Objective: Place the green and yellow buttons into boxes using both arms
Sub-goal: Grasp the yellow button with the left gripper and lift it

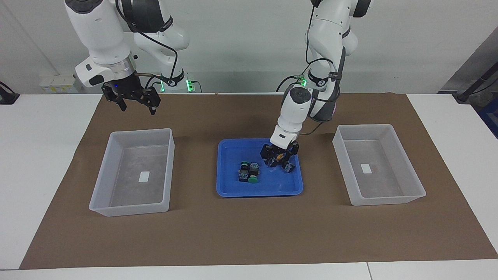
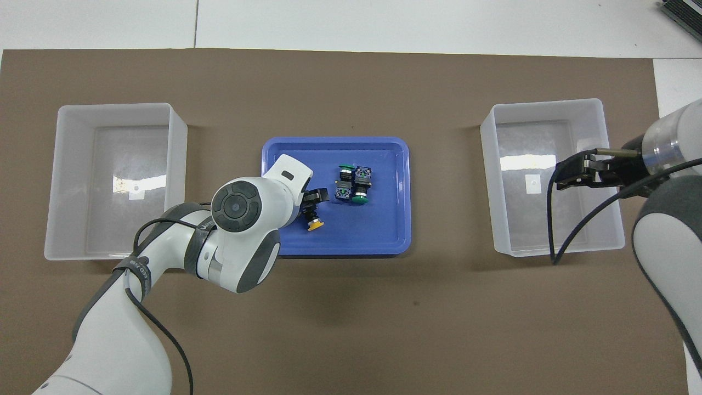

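Two green buttons (image 1: 248, 172) (image 2: 351, 184) lie side by side in the middle of the blue tray (image 1: 233, 187) (image 2: 384, 233). One yellow button (image 2: 313, 221) (image 1: 288, 167) lies in the tray toward the left arm's end; a second yellow cap (image 1: 279, 156) shows between the fingers of my left gripper. The left gripper (image 1: 278, 158) (image 2: 310, 204) is open and low over these yellow buttons; contact cannot be told. My right gripper (image 1: 137, 105) (image 2: 570, 176) waits open in the air over the box (image 1: 128, 208) (image 2: 491, 186) at its end. The other box (image 1: 383, 199) (image 2: 66, 164) holds only a label.
Everything stands on a brown mat (image 1: 249, 233) covering the white table. The boxes flank the tray, one at each arm's end. The left arm's wrist hides part of the tray in the overhead view.
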You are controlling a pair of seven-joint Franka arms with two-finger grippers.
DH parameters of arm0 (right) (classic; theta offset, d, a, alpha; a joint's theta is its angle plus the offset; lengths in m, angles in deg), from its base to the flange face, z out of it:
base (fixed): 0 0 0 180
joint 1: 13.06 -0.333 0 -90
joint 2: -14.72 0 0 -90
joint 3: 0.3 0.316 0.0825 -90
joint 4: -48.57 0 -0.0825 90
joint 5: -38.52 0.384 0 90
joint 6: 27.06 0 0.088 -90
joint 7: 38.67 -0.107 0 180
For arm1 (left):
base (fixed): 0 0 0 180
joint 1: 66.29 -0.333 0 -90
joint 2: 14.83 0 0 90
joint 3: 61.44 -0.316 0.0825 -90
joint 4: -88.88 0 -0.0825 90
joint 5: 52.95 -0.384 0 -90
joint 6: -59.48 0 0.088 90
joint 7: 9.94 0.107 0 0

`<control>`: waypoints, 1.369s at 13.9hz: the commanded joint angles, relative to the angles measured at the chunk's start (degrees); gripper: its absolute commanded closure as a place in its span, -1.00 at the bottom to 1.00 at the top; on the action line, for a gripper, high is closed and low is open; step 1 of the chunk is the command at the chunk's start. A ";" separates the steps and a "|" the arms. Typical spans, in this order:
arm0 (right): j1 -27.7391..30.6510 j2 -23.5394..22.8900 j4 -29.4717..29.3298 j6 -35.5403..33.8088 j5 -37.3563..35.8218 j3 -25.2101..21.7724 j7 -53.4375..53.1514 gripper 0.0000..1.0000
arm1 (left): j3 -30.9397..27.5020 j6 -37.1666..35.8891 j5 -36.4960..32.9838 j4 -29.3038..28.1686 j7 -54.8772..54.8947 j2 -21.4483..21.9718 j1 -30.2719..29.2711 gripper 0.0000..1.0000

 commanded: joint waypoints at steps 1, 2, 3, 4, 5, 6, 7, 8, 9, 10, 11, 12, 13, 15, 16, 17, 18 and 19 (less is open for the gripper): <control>-0.20 0.83 0.70 -0.29 1.34 -0.73 1.43 -1.00 | -1.04 0.99 0.60 -0.83 -1.45 0.18 2.20 -1.00; -0.20 0.83 0.70 -0.29 1.34 -0.73 1.52 -1.00 | -1.04 1.16 0.60 -0.92 -2.32 0.18 2.21 -1.00; -0.20 0.83 0.70 -0.29 1.34 -0.73 1.43 -1.00 | -1.04 1.43 0.60 -0.92 -2.42 0.18 2.21 -1.00; -0.20 0.83 0.70 -0.29 1.34 -0.73 1.43 -1.00 | -1.04 1.78 0.60 -0.83 -2.33 0.10 1.77 -1.00; -0.20 0.83 0.70 -0.29 1.34 -0.73 1.43 -1.00 | -1.13 1.87 0.60 -0.83 -2.16 0.09 1.51 -1.00; -0.12 0.83 0.70 -0.29 1.34 -0.73 1.43 -1.00 | -1.13 1.95 0.51 -0.83 -1.81 0.09 1.33 -1.00; -0.12 0.83 0.70 -0.29 1.34 -0.73 1.43 -1.00 | -1.13 2.04 0.33 -0.83 -1.72 0.09 1.07 -1.00; -0.20 0.83 0.70 -0.29 1.34 -0.73 1.43 -1.00 | -1.13 2.04 0.25 -0.83 -1.63 0.01 0.37 -1.00; -0.20 0.83 0.70 -0.29 1.34 -0.73 1.43 -1.00 | -1.13 2.04 0.24 -0.83 -1.63 0.01 -0.07 -1.00; -0.20 0.83 0.70 -0.29 1.34 -0.73 1.43 -1.00 | -1.13 2.04 0.24 -0.83 -1.71 0.01 -0.34 -0.89; -0.20 0.83 0.70 -0.29 1.34 -0.73 1.43 -1.00 | -1.13 2.13 0.33 -0.83 -2.24 0.01 -0.43 -0.55; -0.12 0.83 0.70 -0.29 1.34 -0.73 1.43 -1.00 | -1.13 2.13 0.33 -0.83 -2.33 0.01 -0.51 -0.33; -0.20 0.83 0.70 -0.29 1.34 -0.73 1.43 -1.00 | -1.13 2.13 0.33 -0.74 -2.33 0.01 -0.86 -0.17; -0.20 0.83 0.70 -0.29 1.34 -0.73 1.43 -1.00 | -1.13 2.13 0.33 -0.74 -2.42 0.01 -1.13 0.13; -0.20 0.83 0.70 -0.29 1.34 -0.73 1.43 -1.00 | -1.13 2.13 0.33 -0.74 -2.42 0.01 -1.13 0.22; -0.20 0.83 0.70 -0.29 1.34 -0.73 1.43 -1.00 | -1.13 2.13 0.33 -0.74 -2.50 0.01 -1.13 0.28; -0.20 0.83 0.70 -0.29 1.34 -0.73 1.43 -1.00 | -1.13 2.04 0.33 -0.74 -2.59 0.01 -1.13 0.34; -0.20 0.83 0.70 -0.29 1.34 -0.73 1.43 -1.00 | -1.13 2.04 0.33 -0.74 -2.59 0.01 -1.13 0.39</control>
